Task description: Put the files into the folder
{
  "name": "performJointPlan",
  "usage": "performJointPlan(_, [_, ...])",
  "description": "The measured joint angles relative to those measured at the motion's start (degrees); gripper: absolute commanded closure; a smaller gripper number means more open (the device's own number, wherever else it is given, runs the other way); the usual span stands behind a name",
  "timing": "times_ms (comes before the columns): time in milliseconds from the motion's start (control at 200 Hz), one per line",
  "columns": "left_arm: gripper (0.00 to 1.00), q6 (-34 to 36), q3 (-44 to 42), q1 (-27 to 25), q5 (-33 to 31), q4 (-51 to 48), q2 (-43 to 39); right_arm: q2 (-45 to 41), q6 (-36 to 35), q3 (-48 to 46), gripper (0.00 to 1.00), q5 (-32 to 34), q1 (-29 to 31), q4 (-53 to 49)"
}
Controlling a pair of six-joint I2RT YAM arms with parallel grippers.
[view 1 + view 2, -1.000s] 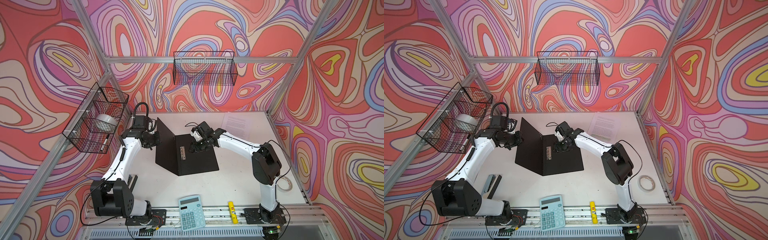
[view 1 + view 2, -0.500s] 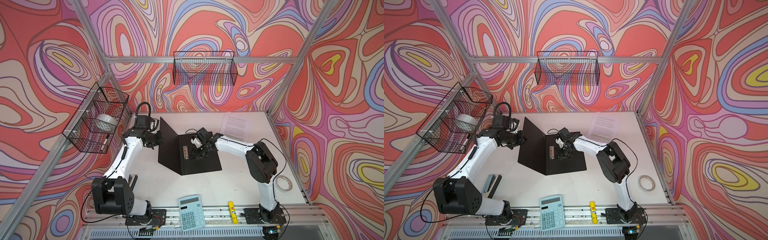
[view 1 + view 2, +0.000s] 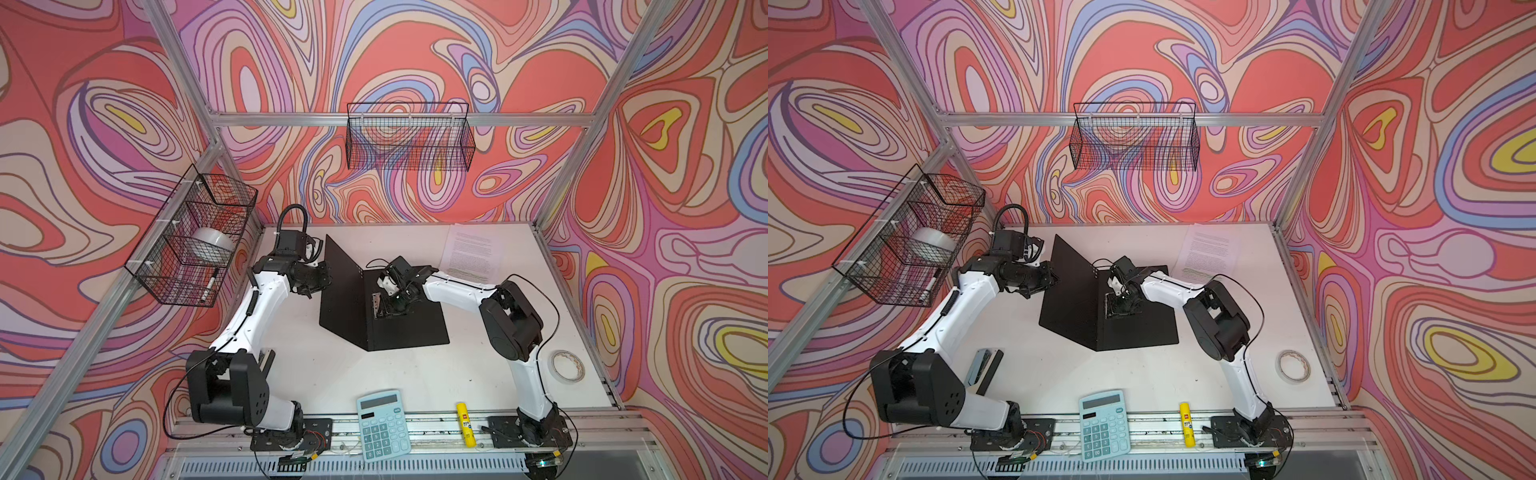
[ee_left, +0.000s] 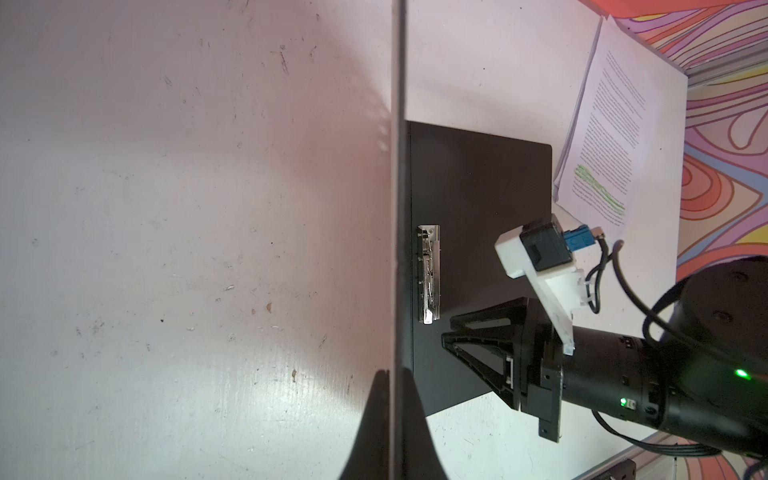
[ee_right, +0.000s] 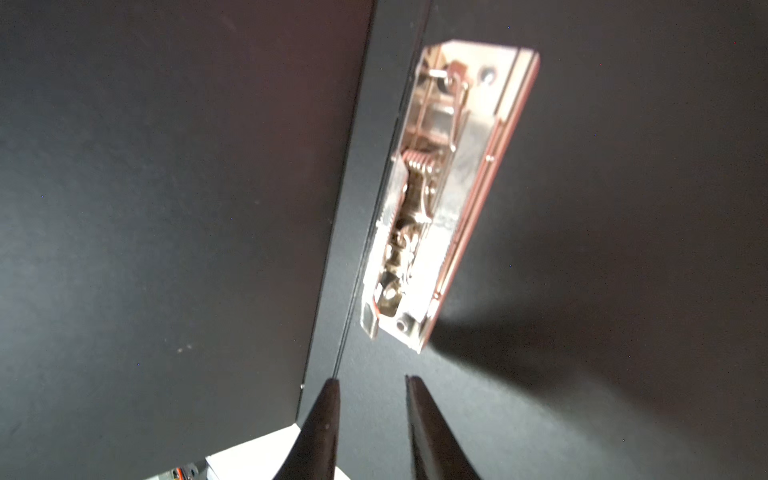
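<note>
The folder (image 3: 415,324) lies open mid-table with its black inside up. Its left cover (image 3: 343,286) stands raised, and my left gripper (image 4: 394,374) is shut on that cover's outer edge (image 4: 398,166). The metal clip bar (image 5: 436,199) sits on the flat half beside the spine. My right gripper (image 5: 371,380) hovers low just short of the bar's near end, jaws narrowly open with nothing between them. In both top views it sits over the bar (image 3: 376,303). The files (image 3: 471,253), white printed sheets with one green-highlighted passage (image 4: 598,195), lie at the back right.
A pale blue calculator (image 3: 384,424) and a yellow glue stick (image 3: 465,424) lie at the front edge. A tape roll (image 3: 567,365) sits at the right. A dark stapler (image 3: 984,368) lies by the left arm. Wire baskets (image 3: 191,232) (image 3: 409,141) hang on the walls.
My right gripper has moved down and left to the clip bar while its jaws narrowed. The left gripper has shifted slightly right, sliding the folder with it.
</note>
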Motion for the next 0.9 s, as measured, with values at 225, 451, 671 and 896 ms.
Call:
performJointPlan(225, [1.00,-0.2,0.0,0.0,0.2,0.0,0.0,2.5,-0.2,2.8,0.78,0.0,0.0,-0.3])
performJointPlan(451, [1.00,-0.7,0.0,0.0,0.6,0.1,0.0,3.6,-0.3,3.5,0.80,0.0,0.4,-1.4])
performJointPlan(671, [1.00,-0.8,0.0,0.0,0.7,0.2,0.0,3.9,-0.7,4.3,0.82,0.0,0.5,-1.8])
performJointPlan(896, [1.00,-0.9,0.0,0.0,1.0,0.2,-0.1,5.6,-1.2,5.4,0.88,-0.3,0.5,-2.3])
